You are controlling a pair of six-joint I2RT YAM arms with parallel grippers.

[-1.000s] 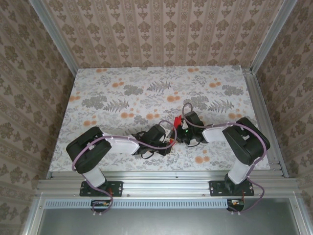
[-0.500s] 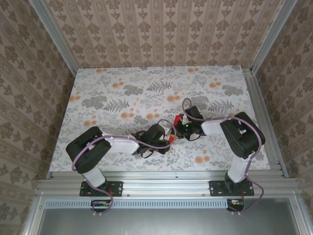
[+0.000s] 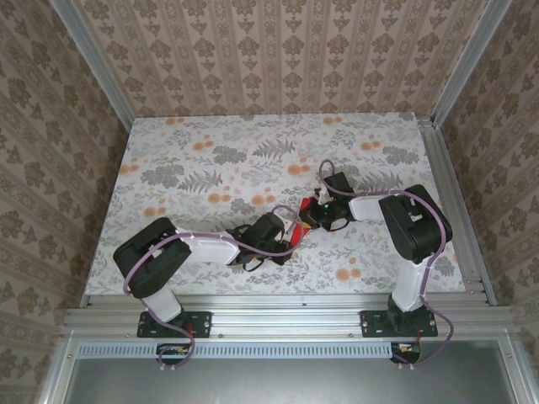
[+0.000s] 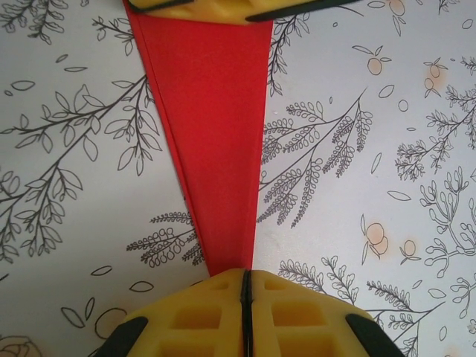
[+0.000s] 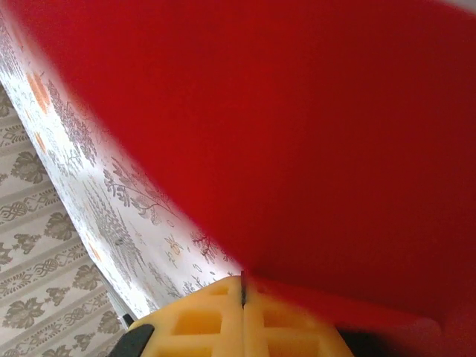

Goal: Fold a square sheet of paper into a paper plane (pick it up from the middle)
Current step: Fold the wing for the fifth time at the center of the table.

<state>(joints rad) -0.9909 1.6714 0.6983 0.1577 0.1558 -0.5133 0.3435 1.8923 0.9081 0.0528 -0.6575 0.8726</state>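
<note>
The paper plane is a slim bright red dart stretched between my two grippers just above the floral table. My left gripper is shut on its narrow tip. At the top of the left wrist view the right gripper's yellow fingers hold its wide end. In the right wrist view the red paper plane is close and blurred, with my right gripper shut on its edge. From above, the paper plane is a small red strip between the left gripper and the right gripper, near the table's middle.
The table carries a grey-and-orange floral cloth. Aluminium rails run along its right and near edges, and wallpapered walls close the back and sides. Open cloth lies to the left and behind the grippers.
The right gripper has moved away from the near edge toward the back, its arm reaching out farther. The left gripper stayed almost in place, and both keep hold of the red paper.
</note>
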